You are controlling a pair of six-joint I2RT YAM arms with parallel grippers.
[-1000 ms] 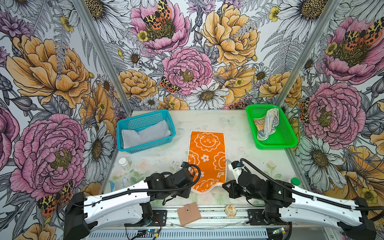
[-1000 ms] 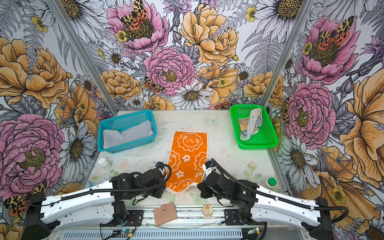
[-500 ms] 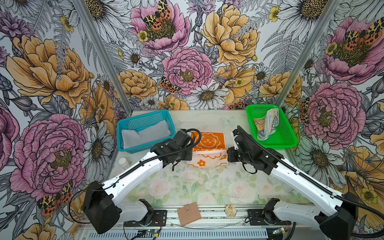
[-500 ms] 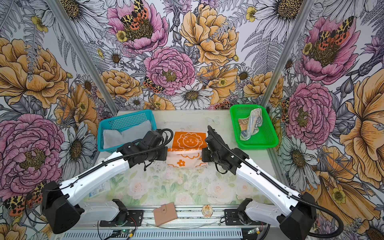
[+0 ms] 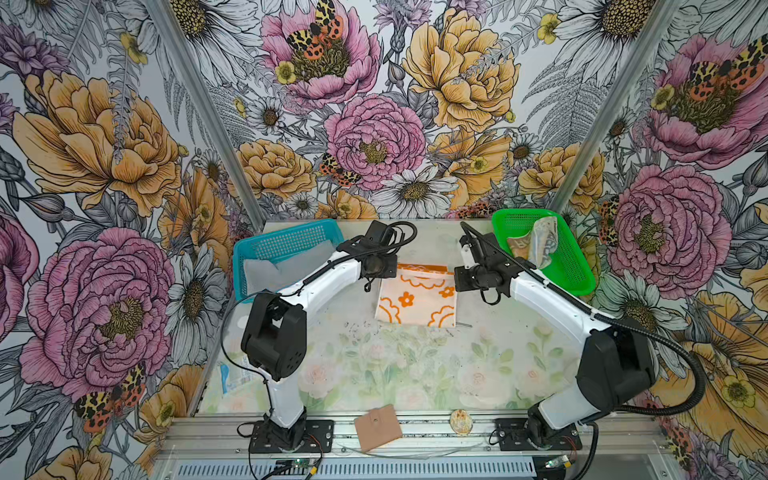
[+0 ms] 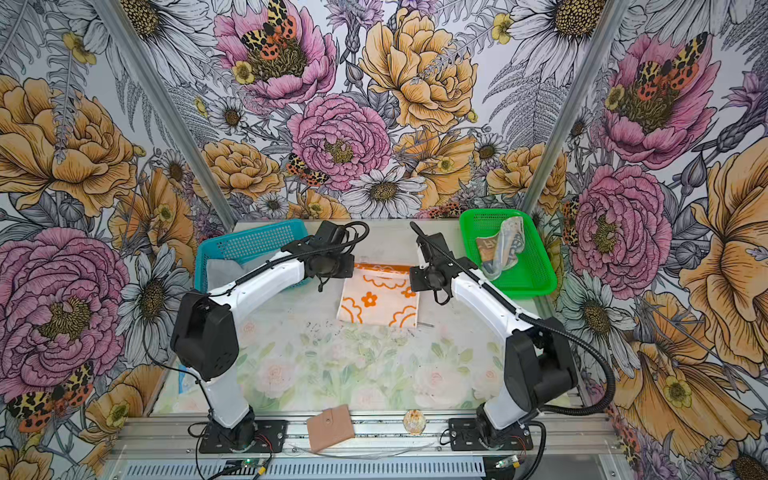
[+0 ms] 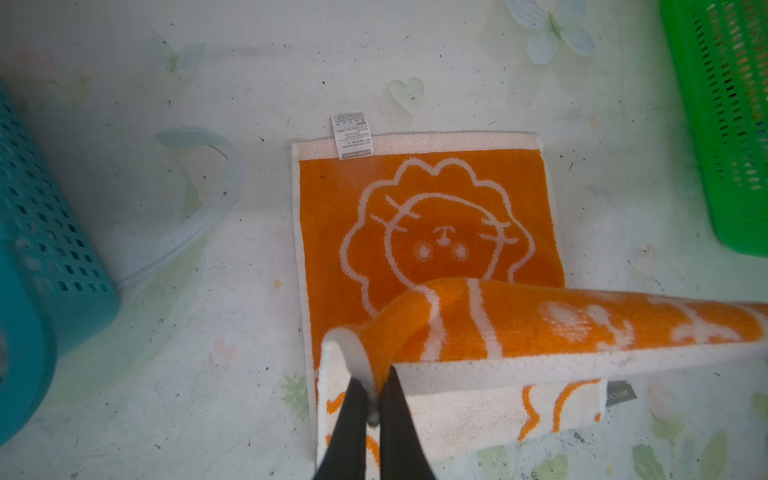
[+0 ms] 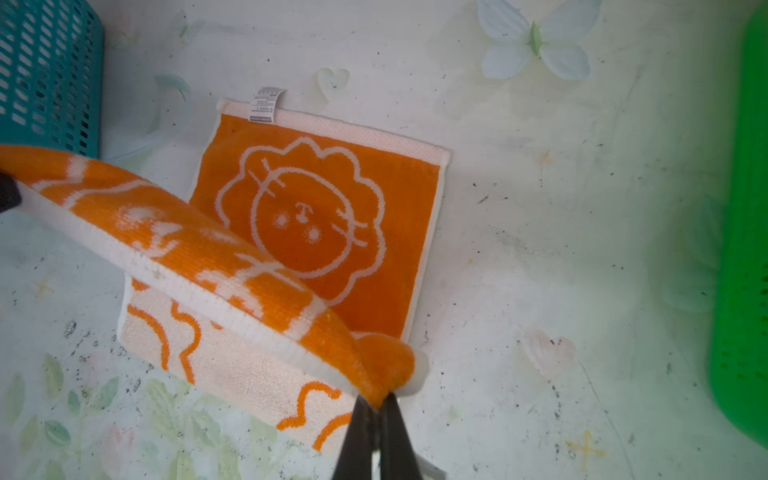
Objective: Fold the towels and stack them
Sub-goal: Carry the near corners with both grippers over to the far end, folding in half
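Flower-papered walls (image 5: 374,124) enclose a pale, speckled, floral table (image 5: 415,374); orange-and-cream towel (image 5: 415,299) lies mid-table, near half folded over; left gripper (image 7: 374,395) and right gripper (image 8: 376,403) each clamp a raised corner; grey towel (image 5: 266,270) in blue basket (image 5: 286,239); lettered towel (image 5: 540,245) in green basket (image 5: 575,270).

No readable text; care label (image 7: 351,136) on orange towel (image 7: 415,199) illegible.

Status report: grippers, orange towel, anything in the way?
Left gripper, right gripper: each shut on an orange towel corner. Towel half folded, edge lifted. Blue basket, green basket apart.
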